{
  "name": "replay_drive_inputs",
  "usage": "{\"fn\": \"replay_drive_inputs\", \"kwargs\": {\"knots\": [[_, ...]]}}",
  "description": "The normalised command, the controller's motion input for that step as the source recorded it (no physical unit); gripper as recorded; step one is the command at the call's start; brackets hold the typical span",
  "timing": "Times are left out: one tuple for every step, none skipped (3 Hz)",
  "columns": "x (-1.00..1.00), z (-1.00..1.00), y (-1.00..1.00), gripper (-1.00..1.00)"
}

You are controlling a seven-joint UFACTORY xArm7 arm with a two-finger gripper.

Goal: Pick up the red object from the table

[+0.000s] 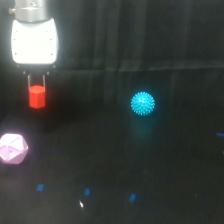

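Note:
The red object is a small bright red-orange block near the exterior view's upper left. It hangs between the thin fingers of my gripper, which is shut on its upper part below the white gripper body. The block appears lifted off the black table, with a faint red glow under it. The lower fingertips are hidden against the block.
A pink polyhedron lies at the exterior view's left edge, below the gripper. A spiky cyan ball rests right of centre. Small blue marks dot the table near the front. A dark curtain hangs behind.

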Motion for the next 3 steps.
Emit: {"fn": "replay_drive_inputs", "kwargs": {"knots": [[0.26,0.08,0.33,-0.77],[-0.01,0.33,0.33,-1.00],[0.03,-0.45,-0.73,-1.00]]}}
